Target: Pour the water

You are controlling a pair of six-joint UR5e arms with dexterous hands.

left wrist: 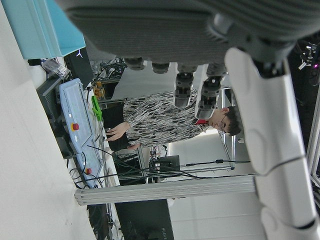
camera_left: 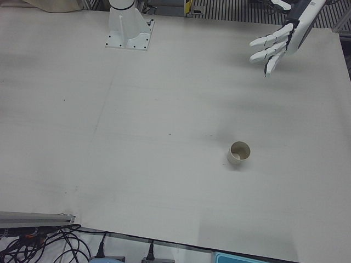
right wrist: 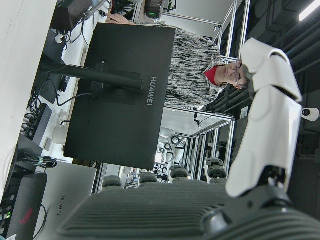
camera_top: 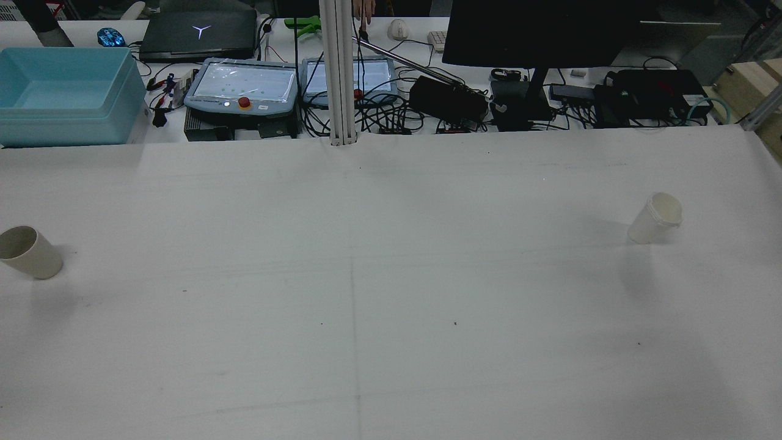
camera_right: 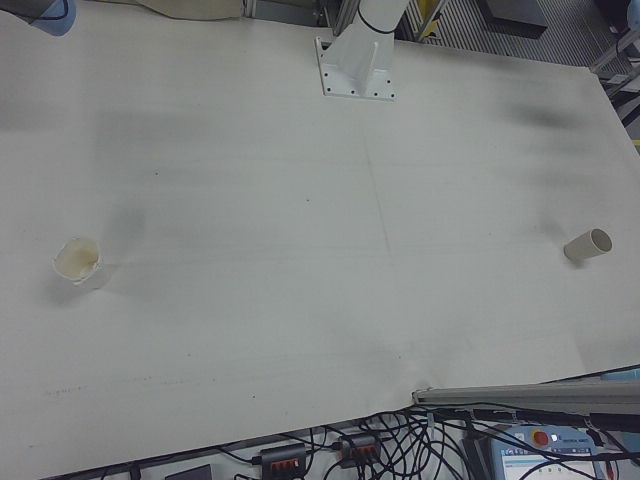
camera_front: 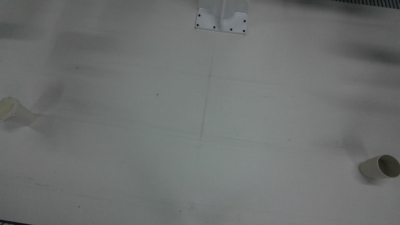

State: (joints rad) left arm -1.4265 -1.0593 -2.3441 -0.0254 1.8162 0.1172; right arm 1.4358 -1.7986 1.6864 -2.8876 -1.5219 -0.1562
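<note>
Front view: cup (camera_front: 379,167) far right, ribbed cup (camera_front: 14,112) far left, both upright, well apart.
Rear view: same cups at opposite table (camera_top: 391,293) edges; no arms visible.
Left-front view: left hand (camera_left: 274,44) spread, empty, high above cup.
Right hand view: right hand (right wrist: 210,200) fingers apart, empty.
Risk: thin cup crushed or tipped by hard grasp; wide separation invites spill during carry.

Blue bin (camera_top: 64,91), monitor (camera_top: 540,33), cables (camera_top: 391,116)

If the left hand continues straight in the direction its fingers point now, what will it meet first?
Probably nothing on the table. In the left-front view the left hand hangs open, fingers pointing nearly level toward the operators' side. The beige cup stands farther forward, seemingly off that line, though depth is unclear.
</note>
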